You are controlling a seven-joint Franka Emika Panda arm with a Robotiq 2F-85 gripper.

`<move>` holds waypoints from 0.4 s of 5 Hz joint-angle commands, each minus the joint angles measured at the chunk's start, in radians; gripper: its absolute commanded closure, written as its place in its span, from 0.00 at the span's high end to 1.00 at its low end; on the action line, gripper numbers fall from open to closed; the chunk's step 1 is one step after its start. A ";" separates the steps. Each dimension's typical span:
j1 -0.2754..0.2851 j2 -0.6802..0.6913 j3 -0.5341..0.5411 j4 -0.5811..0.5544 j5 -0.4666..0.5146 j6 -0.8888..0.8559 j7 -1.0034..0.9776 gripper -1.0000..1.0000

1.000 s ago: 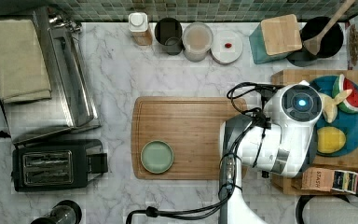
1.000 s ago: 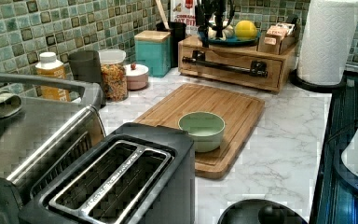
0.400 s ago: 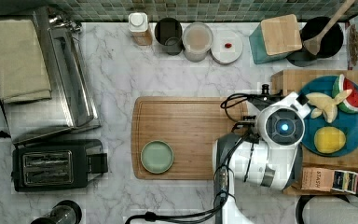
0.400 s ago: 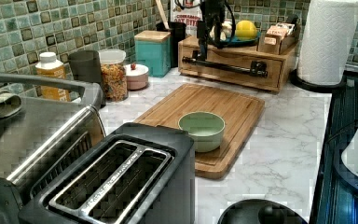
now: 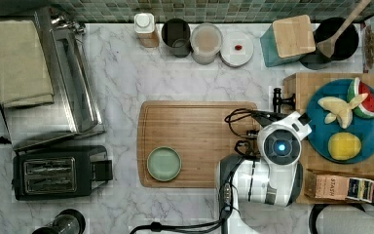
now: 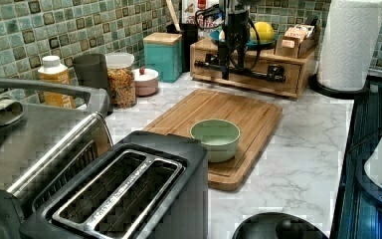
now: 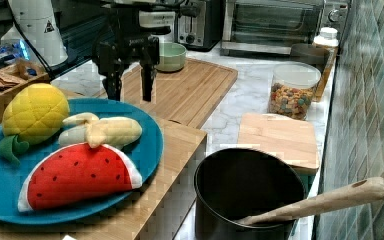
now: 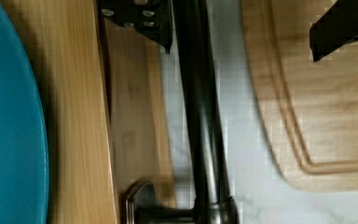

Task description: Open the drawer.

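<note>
The wide, shallow light-wood drawer point(image 6: 251, 74) sits shut in its low bamboo cabinet directly under my pincer, its long black metal bar handle point(image 8: 200, 116) running between my two fingers. My pincer point(image 7: 128, 82) is spread wide and holds nothing — in the wrist view one fingertip point(image 8: 161, 28) sits on the drawer-front side of the bar, the other fingertip point(image 8: 340, 28) well out over the grooved wooden cutting board point(image 5: 195, 144).

To do this step well, I judge I should drop a little lower so the pads bracket the bar squarely, close firmly, then pull straight away from the cabinet, level with the counter — no twisting. The round blue plate of toy fruit point(image 5: 348, 122) rests on the cabinet top just behind my fingers, so a smooth pull should keep it from shaking.
</note>
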 commanded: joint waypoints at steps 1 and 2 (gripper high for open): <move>0.004 0.100 -0.037 0.026 -0.058 0.125 0.105 1.00; 0.006 0.134 -0.032 0.044 -0.061 0.156 0.082 1.00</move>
